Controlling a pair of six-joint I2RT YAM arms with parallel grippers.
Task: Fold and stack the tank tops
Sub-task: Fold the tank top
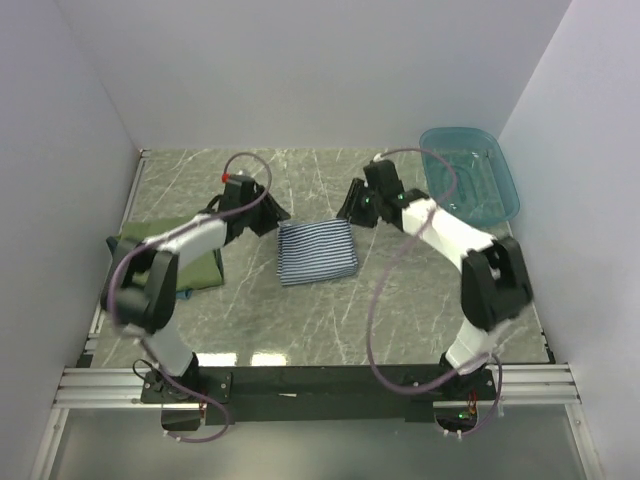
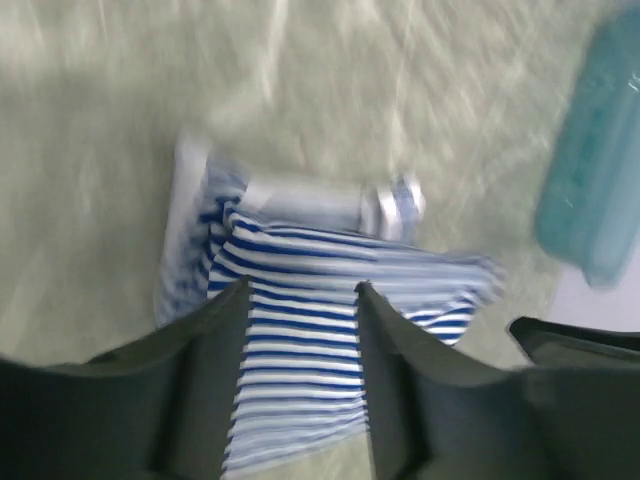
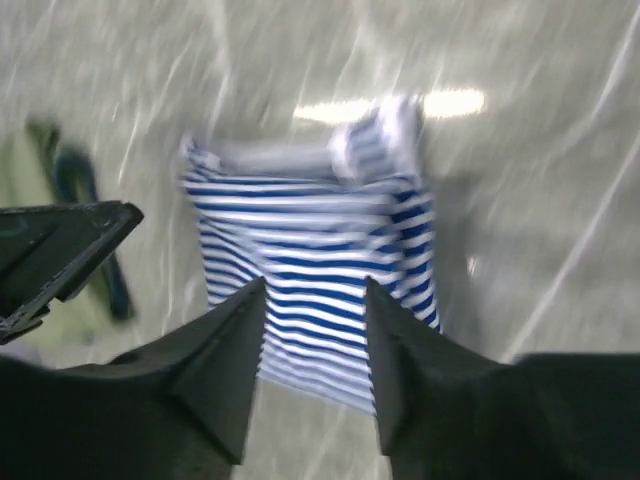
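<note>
The striped top [image 1: 317,252] lies in the middle of the bench [image 1: 300,330], folded into a small, neat square. The left pincer [image 2: 300,300] hangs just over its left edge and the right pincer [image 3: 310,295] hangs just over its right edge. Both pincers are open, with the fingers apart and nothing held between them. You can see the stripes on the bench through the gap. The green top [image 1: 203,268] lies at the left side of the bench, partly under the left arm, well apart from the striped one. The blue basket [image 1: 470,180] sits at the far right corner, and I see no top in it. I think the tops are very light and soft. They bend and flop, so a fold can slip open if you lift from just one spot. They will not break. A good place to grab the striped top is at two corners of one edge, one pincer on each, pinching all the layers at once. Now I count. There is one striped top and one green top. A small blue bit peeks out by the green top, but I cannot tell if it is another top. There is one basket and two pincers.
</note>
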